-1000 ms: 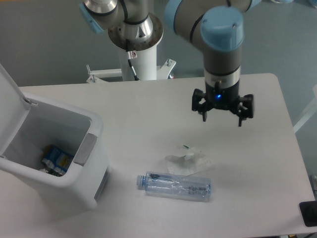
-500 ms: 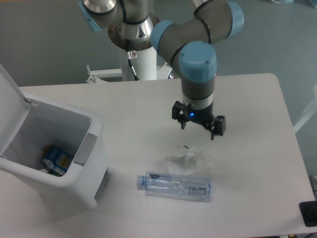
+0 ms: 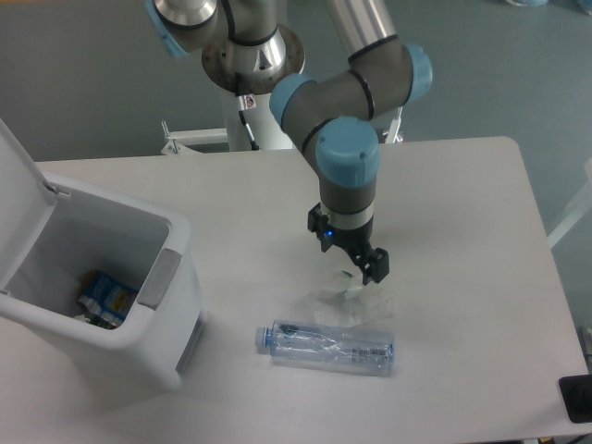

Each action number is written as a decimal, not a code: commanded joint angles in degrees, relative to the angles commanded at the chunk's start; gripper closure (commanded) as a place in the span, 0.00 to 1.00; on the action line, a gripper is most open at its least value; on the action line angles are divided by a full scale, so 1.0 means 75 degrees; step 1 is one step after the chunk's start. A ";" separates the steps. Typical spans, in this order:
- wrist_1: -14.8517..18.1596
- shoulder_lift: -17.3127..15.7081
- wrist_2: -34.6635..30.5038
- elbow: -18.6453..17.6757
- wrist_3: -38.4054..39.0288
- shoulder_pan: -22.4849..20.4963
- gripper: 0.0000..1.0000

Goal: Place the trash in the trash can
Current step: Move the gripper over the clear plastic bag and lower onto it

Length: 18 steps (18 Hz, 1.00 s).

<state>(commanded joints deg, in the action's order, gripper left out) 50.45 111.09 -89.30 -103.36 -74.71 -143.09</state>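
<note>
A crumpled whitish wrapper point(image 3: 356, 305) lies on the white table, with a clear plastic bottle point(image 3: 326, 347) lying on its side just in front of it, bluish cap to the left. My gripper point(image 3: 348, 260) hangs open directly over the wrapper's upper edge, its fingers spread on a slant, the lower right fingertip point(image 3: 375, 270) still well above the wrapper. The trash can point(image 3: 102, 287), a white bin with its lid tipped up and a grey panel on the rim, stands at the left, well away from the gripper.
Blue and dark items point(image 3: 102, 298) lie at the bottom of the bin. The arm's white mounting column point(image 3: 259, 116) rises at the table's far edge. A dark object point(image 3: 577, 398) sits at the front right corner.
The gripper has moved left and down from the table's right side to well above the wrapper, and has rotated. The wrapper and bottle have not moved.
</note>
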 joint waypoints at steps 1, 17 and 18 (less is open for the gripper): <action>-0.0023 0.0082 0.0082 0.0047 0.0000 0.0000 0.00; -0.0059 0.0352 0.0013 0.0035 0.0374 0.0152 1.00; -0.0105 0.0329 -0.0022 0.0059 0.0561 0.0152 1.00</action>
<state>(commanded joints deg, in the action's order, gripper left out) 49.66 113.56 -89.47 -102.92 -70.50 -141.94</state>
